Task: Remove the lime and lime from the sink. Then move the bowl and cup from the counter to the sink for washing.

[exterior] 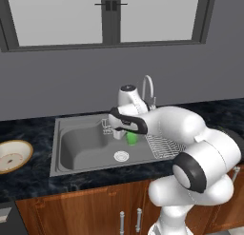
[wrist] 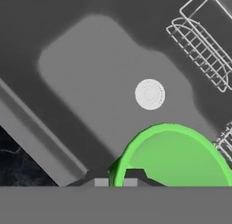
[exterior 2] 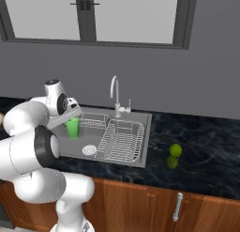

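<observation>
The pincer (exterior: 125, 132) hangs over the sink (exterior: 76, 155), clamped on the rim of the cup (exterior: 131, 138), which rides upright above the basin floor, just left of the wire rack (exterior: 164, 147). From the hand camera the cup's (wrist: 174, 157) open mouth sits right under the fingertips (wrist: 131, 175), one tip inside the wall, with the white drain (wrist: 150, 94) beyond it and bare grey basin all around. Whether the cup's base touches the bottom I can't quite tell; it looks lifted.

Round about: the faucet (exterior 2: 114, 91) curves up behind the sink, a small wire basket (exterior 2: 95, 119) hooks on the back wall, and the rack fills the right part of the basin.

Out on the left of the table (exterior: 28, 179), the bowl (exterior: 12, 155) sits well apart from the sink, a sight the left camera gives. The right camera offers the two limes instead: the brighter lime (exterior 2: 176, 150) and the darker lime (exterior 2: 171, 162) touching each other on the table, right of the sink. The arm's elbow blocks part of the rack in the left view.
</observation>
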